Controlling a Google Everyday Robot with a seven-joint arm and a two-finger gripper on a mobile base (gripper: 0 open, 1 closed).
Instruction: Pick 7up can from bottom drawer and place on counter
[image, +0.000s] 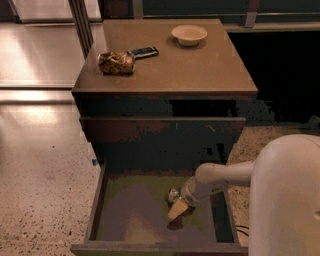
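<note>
Glossy pale speckled floor (40, 150) spreads out to the left of a dark cabinet. On its flat brown matte counter (200, 70) sit, from left to right, a crumpled brown-gold shiny packet (116, 63), a flat black phone-like slab (145, 51) just beside it, and a shallow pale bowl (189, 35) further back.

Below, the wide dark grey-brown bottom drawer (95, 205) is pulled fully out. The small silvery 7up can (173, 194) is inside it, right of centre on the drawer floor. The pale gripper (178, 208) reaches down into the drawer from the right and sits right at the can. I cannot tell whether it is spread or clamped on the can.

From where I stand, the hold looks like the weak spot. If the gripper is on the can's edge and not square around it, the can could roll away or drop on the lift. The narrower drawer front (160, 131) above is set back behind the gripper, so a straight rise should clear it.
</note>
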